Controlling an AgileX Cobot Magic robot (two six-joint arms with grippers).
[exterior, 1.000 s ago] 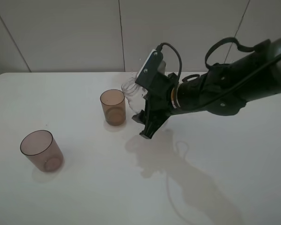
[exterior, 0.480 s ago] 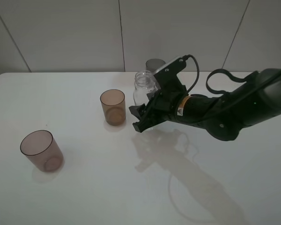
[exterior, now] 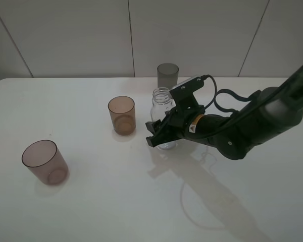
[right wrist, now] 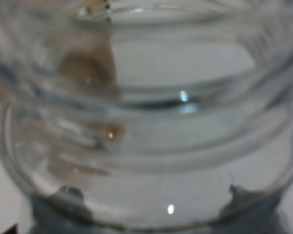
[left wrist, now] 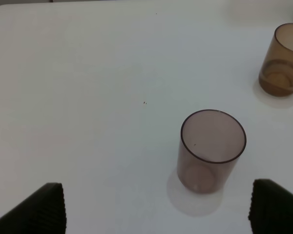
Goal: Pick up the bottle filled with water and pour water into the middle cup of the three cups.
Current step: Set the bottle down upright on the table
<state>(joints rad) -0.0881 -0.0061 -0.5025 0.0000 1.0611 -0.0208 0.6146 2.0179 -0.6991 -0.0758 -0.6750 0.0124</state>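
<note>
The clear bottle (exterior: 162, 103) stands upright on the table just right of the amber-brown middle cup (exterior: 122, 115). My right gripper (exterior: 152, 135) is shut on the bottle's lower body. In the right wrist view the bottle (right wrist: 146, 122) fills the frame, with dark fingertips (right wrist: 63, 200) at its sides. The pinkish-mauve cup (exterior: 44, 161) stands front left, and the dark grey cup (exterior: 167, 75) stands at the back behind the bottle. My left gripper (left wrist: 156, 209) is open, above the table near the mauve cup (left wrist: 211, 151); the amber cup (left wrist: 283, 61) shows beyond it.
The white table (exterior: 91, 201) meets a pale panelled wall along its back edge. The right arm and its cable (exterior: 227, 96) stretch over the table's right side and cast a shadow on the surface in front of it.
The bottle was tipped beside the amber cup, then came upright and was lowered to the table right of it. The right arm dropped lower. The cups have not moved.
</note>
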